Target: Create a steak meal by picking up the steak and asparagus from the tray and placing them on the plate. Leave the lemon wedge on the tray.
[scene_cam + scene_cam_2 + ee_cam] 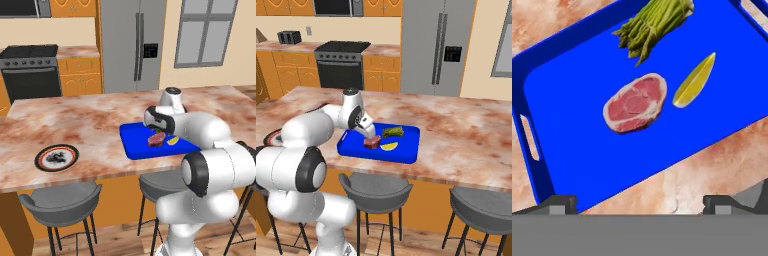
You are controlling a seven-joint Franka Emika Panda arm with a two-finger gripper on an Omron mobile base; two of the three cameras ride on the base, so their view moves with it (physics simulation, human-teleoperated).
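Marble-topped kitchen island, stools below. Nothing moved yet: steak (635, 102), asparagus (653, 22) and lemon wedge (694, 81) all on the blue tray (572, 150); plate (56, 157) bare, well apart. Gripper (640, 202) above the steak, fingers spread wide, holding nothing. Asparagus stalks lying lengthwise toward the tray's far edge (lemon roughly parallel).

The blue tray (557, 150) fills the hand view's middle, the pink-edged steak (635, 103) lying flat at its centre. The yellow lemon wedge (694, 82) sits just right of it, green asparagus (653, 25) at top. The plate (56, 157) rests lower left in the left base view.
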